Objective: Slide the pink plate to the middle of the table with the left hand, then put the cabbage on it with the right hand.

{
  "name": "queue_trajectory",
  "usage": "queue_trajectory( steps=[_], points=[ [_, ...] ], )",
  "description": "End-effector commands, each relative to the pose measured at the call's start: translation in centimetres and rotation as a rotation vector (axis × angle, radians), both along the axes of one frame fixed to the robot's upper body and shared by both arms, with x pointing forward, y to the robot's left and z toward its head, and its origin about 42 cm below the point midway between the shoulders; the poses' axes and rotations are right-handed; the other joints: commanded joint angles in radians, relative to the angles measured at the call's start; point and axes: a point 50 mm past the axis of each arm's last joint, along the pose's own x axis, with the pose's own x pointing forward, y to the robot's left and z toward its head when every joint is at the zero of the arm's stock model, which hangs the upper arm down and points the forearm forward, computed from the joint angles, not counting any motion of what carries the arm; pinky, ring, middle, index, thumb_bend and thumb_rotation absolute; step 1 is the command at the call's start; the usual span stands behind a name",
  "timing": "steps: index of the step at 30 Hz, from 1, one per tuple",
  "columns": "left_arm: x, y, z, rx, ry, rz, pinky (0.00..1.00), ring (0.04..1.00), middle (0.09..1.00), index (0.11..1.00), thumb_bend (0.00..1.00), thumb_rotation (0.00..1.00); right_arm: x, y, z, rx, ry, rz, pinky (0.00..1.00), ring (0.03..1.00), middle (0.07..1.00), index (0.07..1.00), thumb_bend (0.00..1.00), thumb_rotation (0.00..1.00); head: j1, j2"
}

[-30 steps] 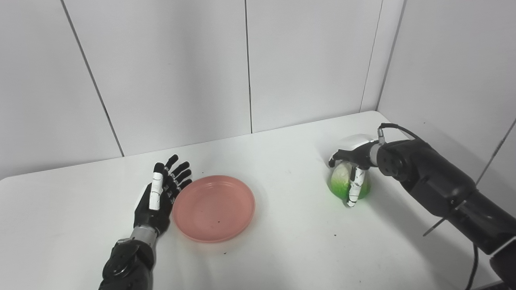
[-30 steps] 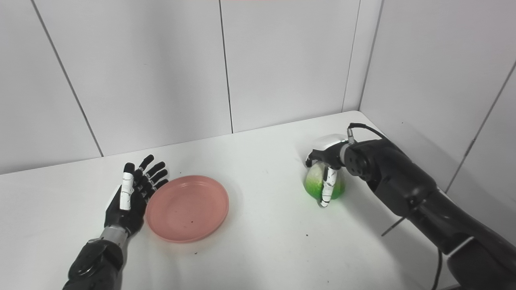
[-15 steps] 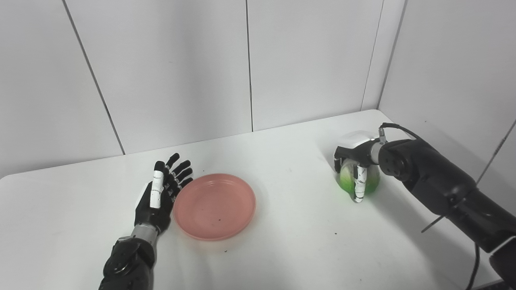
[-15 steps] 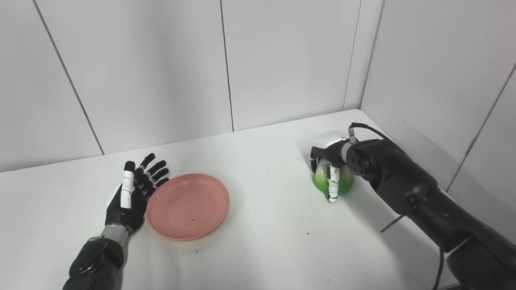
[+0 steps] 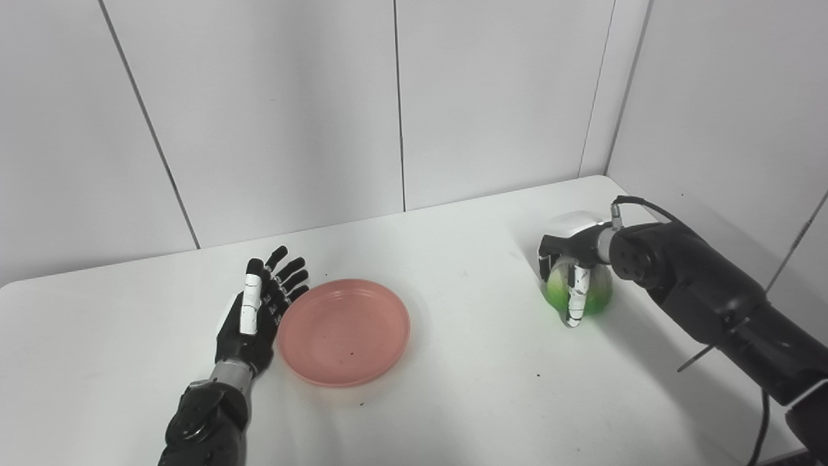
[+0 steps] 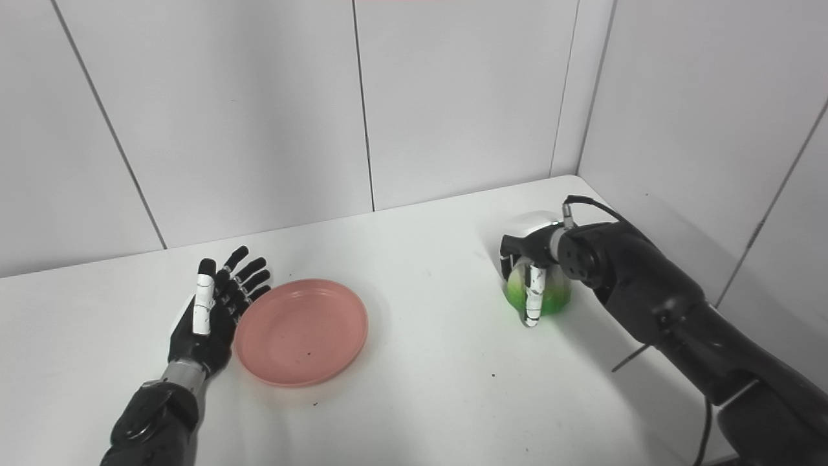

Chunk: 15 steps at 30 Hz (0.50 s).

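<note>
My right hand (image 5: 572,259) is wrapped over the cabbage (image 5: 579,291) at the table's (image 5: 466,388) right side. My left hand (image 5: 259,310) is turned on its edge, fingers spread, beside the plate (image 5: 345,331). Next: firm grip, lift clear, then carry left.

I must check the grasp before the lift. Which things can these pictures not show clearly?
- Far side of the round green cabbage: both views, hidden by the black right hand and its fingers.
- Part of the cabbage's base on the white table: the thumb covers it.
- Contact between the open black left hand and the round pink plate: too close to tell.
</note>
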Motion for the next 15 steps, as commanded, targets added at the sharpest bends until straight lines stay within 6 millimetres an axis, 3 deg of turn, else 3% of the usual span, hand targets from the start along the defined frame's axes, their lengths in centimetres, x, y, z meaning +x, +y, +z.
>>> queue_trajectory(
  steps=[1, 10, 15],
  points=[
    [0.0, 0.1, -0.3, 0.02, 0.035, 0.007, 0.85, 0.873, 0.858, 0.901, 0.93, 0.91, 0.1, 0.0, 1.5, 0.021, -0.023, 0.005, 0.32, 0.406, 0.488, 0.525, 0.52, 0.0, 0.001, -0.001],
    [0.1, -0.1, -0.2, 0.023, 0.031, 0.003, 0.85, 0.87, 0.855, 0.899, 0.92, 0.91, 0.4, 0.6, 3.5, 0.021, -0.04, 0.02, 0.32, 0.395, 0.476, 0.537, 0.52, 0.0, 0.003, -0.002],
    [0.1, -0.2, -0.2, 0.025, 0.032, 0.002, 0.85, 0.872, 0.853, 0.895, 0.92, 0.91, 0.8, 1.5, 5.7, 0.012, -0.062, 0.054, 0.32, 0.39, 0.471, 0.546, 0.51, 0.0, 0.004, -0.001]
  ],
)
